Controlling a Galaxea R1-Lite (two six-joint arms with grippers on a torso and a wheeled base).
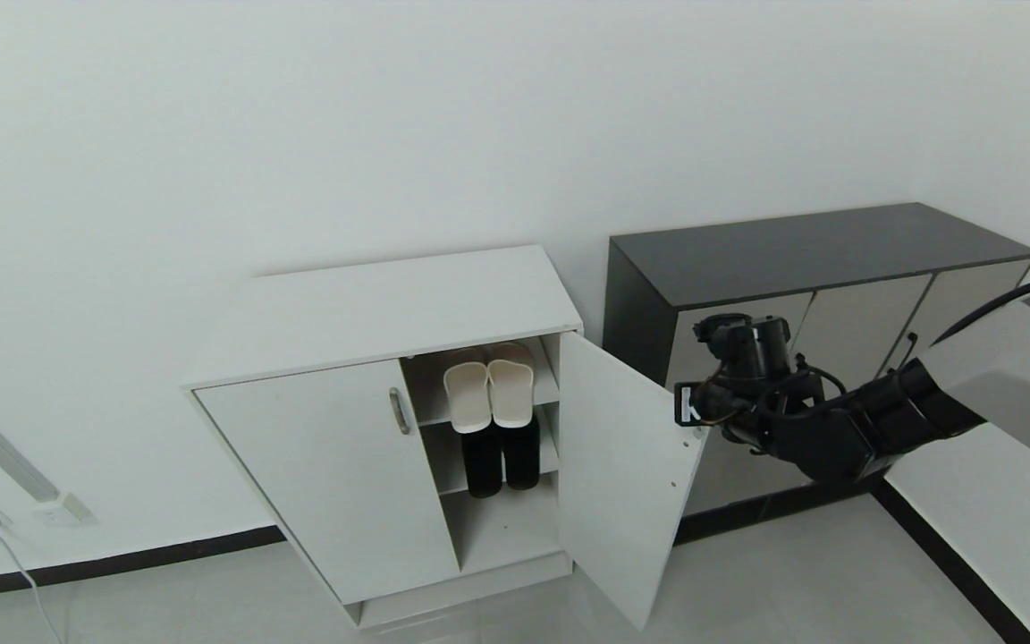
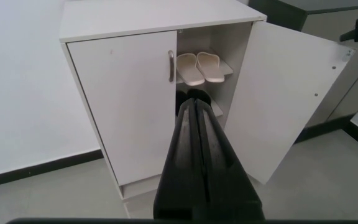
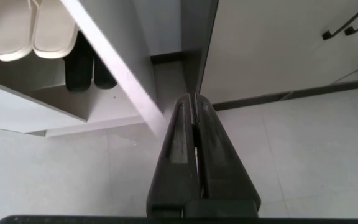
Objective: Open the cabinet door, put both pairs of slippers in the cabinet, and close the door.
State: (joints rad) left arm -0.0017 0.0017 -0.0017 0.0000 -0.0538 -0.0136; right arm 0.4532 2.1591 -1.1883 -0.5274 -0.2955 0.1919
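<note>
Right of centre, the free edge of the open door is found just left of the right gripper, which is closed and empty.

White cabinet; cream slippers; black slippers

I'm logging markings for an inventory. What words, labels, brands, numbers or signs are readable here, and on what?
No readable text anywhere.
The white two-door wooden cabinet, the cream slippers, the black slippers and the dark-topped sideboard with grey doors show no print.
</note>
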